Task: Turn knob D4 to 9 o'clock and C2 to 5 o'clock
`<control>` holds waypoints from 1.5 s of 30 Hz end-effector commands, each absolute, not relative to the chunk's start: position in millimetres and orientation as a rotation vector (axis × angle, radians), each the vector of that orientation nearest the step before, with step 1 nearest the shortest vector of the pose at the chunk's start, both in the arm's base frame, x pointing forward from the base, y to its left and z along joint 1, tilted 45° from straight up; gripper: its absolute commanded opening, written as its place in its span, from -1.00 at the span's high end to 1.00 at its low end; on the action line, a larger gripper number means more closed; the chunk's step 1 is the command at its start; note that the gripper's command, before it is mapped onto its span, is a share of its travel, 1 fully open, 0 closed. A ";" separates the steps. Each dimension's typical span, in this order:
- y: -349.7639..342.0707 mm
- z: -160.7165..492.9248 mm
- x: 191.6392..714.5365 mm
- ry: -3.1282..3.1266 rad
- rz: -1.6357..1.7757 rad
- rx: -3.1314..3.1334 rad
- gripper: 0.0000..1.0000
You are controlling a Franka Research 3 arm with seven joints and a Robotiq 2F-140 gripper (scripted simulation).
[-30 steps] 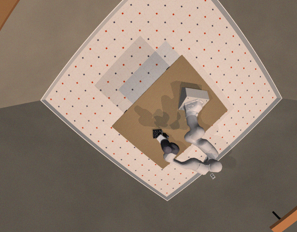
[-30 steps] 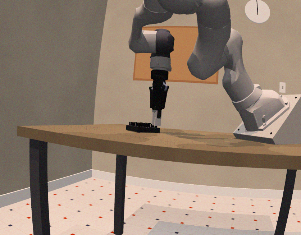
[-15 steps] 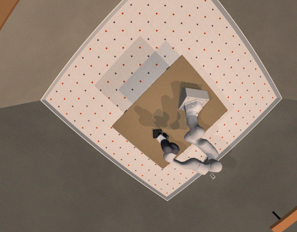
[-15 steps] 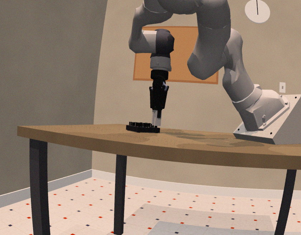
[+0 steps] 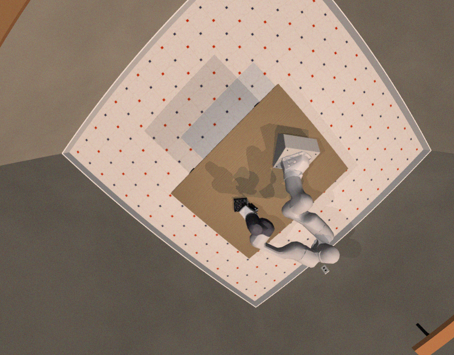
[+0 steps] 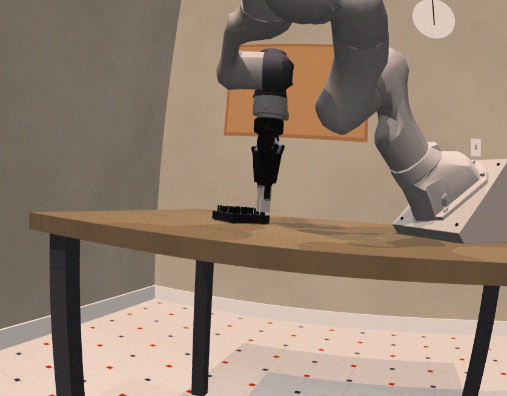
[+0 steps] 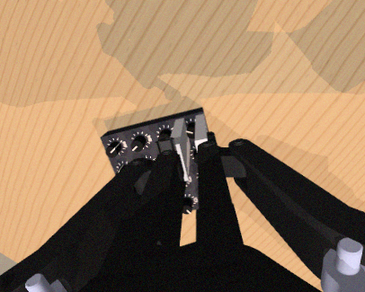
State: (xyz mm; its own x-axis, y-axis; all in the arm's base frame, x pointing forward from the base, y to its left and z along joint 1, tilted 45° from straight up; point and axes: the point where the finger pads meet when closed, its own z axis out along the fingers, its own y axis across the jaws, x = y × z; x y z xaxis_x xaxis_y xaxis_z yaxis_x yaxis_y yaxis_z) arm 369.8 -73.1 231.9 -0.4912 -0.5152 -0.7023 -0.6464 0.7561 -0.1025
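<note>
Now my gripper [image 7: 192, 130] points straight down over the knob box [image 7: 134, 144], fingers nearly together and pinched on a knob in the row along the box's right side in the wrist view; which knob I cannot tell. Box sits flat on the table [image 6: 174, 233]

Wooden table [image 6: 174, 231]: knob box [image 6: 240, 215], robot base [image 6: 469, 211] on top.
</note>
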 end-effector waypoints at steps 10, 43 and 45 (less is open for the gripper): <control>-72.6 230.6 369.8 2.199 0.225 -0.867 0.90; -72.5 230.6 369.8 2.158 0.186 -0.954 0.90; -72.5 230.6 369.8 2.147 0.175 -0.976 0.90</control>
State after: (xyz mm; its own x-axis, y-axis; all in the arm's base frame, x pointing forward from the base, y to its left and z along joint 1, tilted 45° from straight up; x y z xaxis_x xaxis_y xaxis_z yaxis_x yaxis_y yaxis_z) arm 370.0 -73.0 231.8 -0.4577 -0.5532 -0.6960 -0.6701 0.7291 -0.1389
